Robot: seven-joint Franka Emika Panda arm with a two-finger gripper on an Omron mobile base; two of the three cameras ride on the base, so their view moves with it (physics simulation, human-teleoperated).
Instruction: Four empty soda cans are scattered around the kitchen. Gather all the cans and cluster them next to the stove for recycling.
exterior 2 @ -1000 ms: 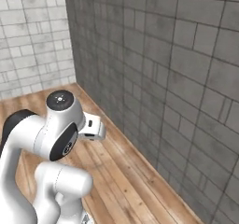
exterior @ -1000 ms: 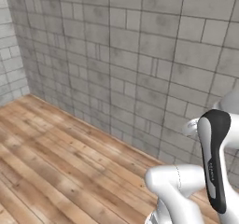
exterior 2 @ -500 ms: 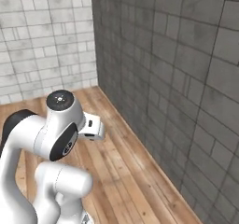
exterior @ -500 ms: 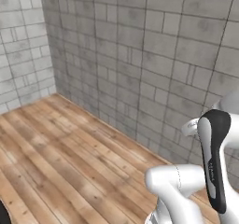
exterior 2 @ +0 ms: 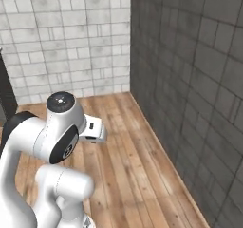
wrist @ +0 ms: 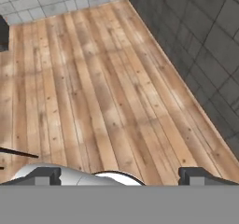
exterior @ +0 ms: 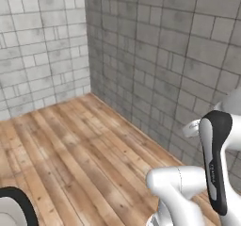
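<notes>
The soda cans and the stove are out of view. My gripper (wrist: 121, 175) is open, its two dark fingertips (wrist: 46, 175) standing wide apart at the bottom of the hand view with nothing between them. It hangs over bare wooden floor (wrist: 107, 78) and points toward a corner of the room. In both base views my white arm (exterior 2: 52, 141) is folded up close to the base.
A dark grey brick wall (exterior: 179, 55) meets a lighter grey brick wall (exterior: 42, 55) at a corner ahead. Plank floor (exterior 2: 128, 165) runs up to both walls. A dark, tall object (exterior 2: 4, 94) stands at the left edge, also caught as a dark object (wrist: 3, 31) from the hand.
The whole picture has shifted in both base views: the camera has turned, bringing the room corner and the lighter wall further into view. The arm's pose and the open gripper look unchanged.
</notes>
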